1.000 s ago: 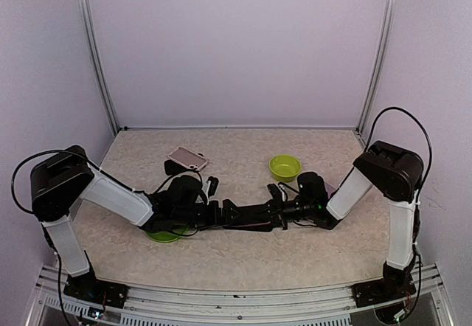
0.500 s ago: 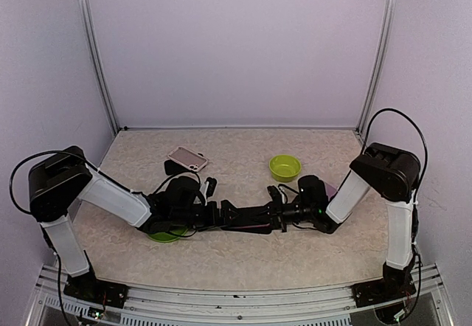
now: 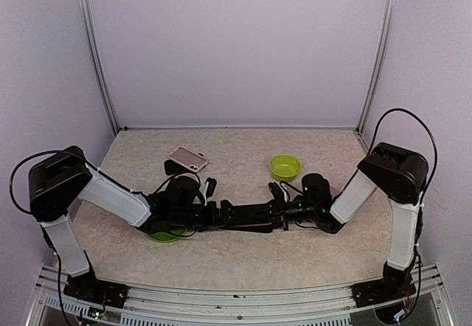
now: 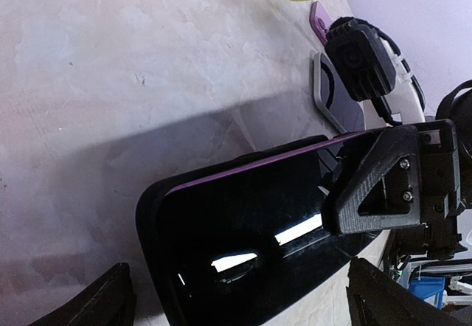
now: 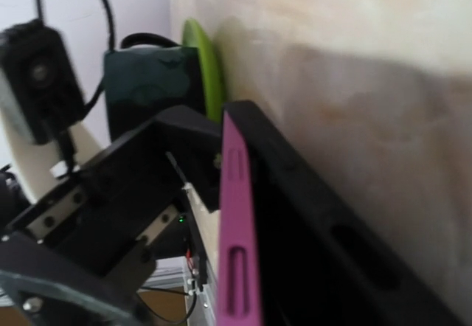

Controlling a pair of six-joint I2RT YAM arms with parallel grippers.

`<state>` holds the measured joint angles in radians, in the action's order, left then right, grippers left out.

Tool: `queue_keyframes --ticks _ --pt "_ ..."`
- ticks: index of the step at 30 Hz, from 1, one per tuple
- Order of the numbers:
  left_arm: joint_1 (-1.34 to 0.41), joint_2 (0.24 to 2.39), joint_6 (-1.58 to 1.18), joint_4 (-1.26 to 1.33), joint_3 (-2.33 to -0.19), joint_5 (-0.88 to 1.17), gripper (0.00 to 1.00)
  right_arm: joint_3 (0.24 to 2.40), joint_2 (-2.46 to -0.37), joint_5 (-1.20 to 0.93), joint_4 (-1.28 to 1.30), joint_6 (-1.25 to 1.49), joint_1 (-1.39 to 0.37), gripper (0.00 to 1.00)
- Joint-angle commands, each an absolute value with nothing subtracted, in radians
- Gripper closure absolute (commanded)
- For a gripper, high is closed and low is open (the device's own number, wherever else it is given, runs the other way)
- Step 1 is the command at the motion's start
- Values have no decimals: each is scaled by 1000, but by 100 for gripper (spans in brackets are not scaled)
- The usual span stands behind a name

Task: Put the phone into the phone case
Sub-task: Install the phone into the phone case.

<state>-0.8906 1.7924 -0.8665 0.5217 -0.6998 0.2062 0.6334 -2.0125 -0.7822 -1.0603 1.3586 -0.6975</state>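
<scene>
Two pincers, tips facing, low over the speckled beige table [image 3: 243, 259]. Right pincer [image 3: 280, 214]: clamped on one end of the glossy black phone with a magenta edge [image 4: 243, 226], set against the black rubbery phone case [image 5: 324, 215]. Left pincer [image 3: 218, 213]: spread wide astride the free end. Likely risk: one-ended hold lets the phone pivot; edge could ride the case lip, unseated.

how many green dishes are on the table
2: a lime-green round bowl toward the back right, and a flat green plate near the front, mostly hidden beneath the left arm. Others may be hidden.
</scene>
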Motion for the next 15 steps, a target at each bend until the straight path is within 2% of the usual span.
queue_keyframes --ticks 1,15 --pt "-879 1780 -865 493 -683 216 3 630 -1959 -808 -1128 1338 -702 100" --pt "-870 1753 -867 672 -678 391 10 652 -1950 -857 -1124 1277 -715 100"
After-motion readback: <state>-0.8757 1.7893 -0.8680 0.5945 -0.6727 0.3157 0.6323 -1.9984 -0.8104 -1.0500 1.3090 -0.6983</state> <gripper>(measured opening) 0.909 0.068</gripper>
